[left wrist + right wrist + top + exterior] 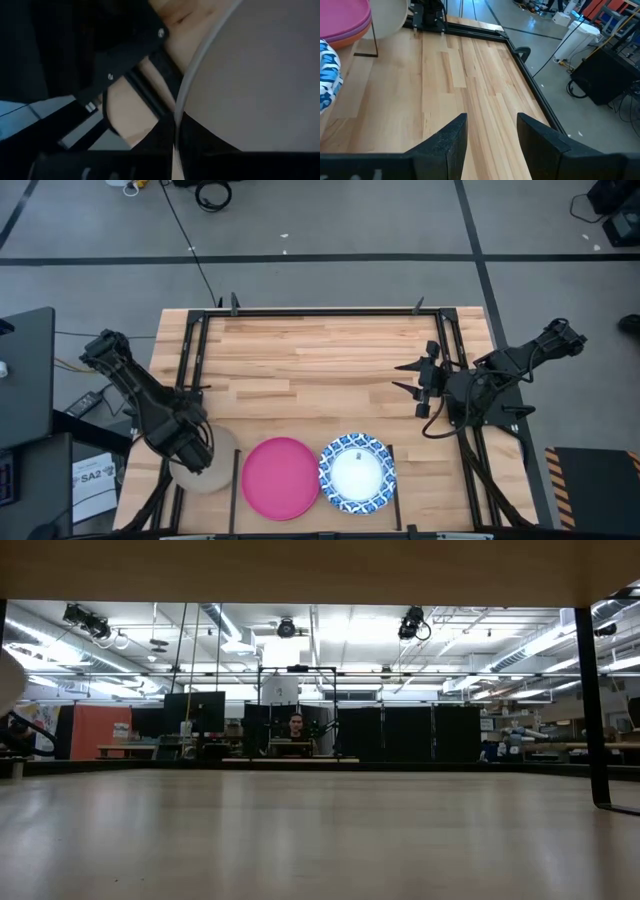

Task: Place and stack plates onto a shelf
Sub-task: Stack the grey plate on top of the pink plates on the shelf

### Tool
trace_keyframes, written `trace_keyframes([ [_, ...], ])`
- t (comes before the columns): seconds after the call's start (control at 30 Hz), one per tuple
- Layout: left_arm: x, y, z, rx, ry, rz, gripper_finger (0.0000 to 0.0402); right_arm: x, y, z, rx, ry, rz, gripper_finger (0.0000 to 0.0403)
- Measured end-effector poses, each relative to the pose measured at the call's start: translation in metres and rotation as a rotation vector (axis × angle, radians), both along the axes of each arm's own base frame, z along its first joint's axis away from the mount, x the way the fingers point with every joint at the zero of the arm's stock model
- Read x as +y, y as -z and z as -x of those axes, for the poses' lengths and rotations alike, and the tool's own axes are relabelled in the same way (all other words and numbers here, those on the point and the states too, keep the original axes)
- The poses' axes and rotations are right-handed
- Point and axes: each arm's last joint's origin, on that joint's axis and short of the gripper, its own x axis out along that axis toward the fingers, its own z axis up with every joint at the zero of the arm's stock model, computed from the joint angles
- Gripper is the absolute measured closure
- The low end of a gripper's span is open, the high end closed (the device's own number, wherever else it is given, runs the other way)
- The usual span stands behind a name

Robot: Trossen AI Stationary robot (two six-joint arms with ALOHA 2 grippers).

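Pale beige plate [207, 468] sits in the shelf's [300, 370] near-left bay, its rim clamped by the left gripper [192, 448]. Right gripper [407, 376] hovers with fingers apart over the shelf's right side.

Your high view looks straight down on the whole shelf [320, 370], both arms and the floor around it. Your low view sits at board level, facing flat across the wood into the room, where a person [296, 727] sits far back; one black bar [590, 710] stands at its right. Your left wrist view is pressed very close against the pale beige plate [260, 75], its face filling the frame's right part. Your right wrist view looks along the board past its own fingers [447, 145] toward the magenta plate [345, 17]; high view shares that plate [281, 478].
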Motion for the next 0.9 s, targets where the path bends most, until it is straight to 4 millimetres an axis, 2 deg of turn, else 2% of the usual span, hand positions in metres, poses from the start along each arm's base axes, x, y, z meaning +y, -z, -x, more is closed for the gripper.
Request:
trace_keyframes([
  [0.53,0.009,0.0,-0.01,-0.015,-0.094,-0.002,0.0385,0.0,-0.001,0.0,-0.005,0.0,-0.001,0.0227],
  [0.9,0.027,0.0,-0.025,-0.072,-0.119,-0.055,0.0385,0.0,0.0,0.0,-0.005,0.0,0.0,0.0227],
])
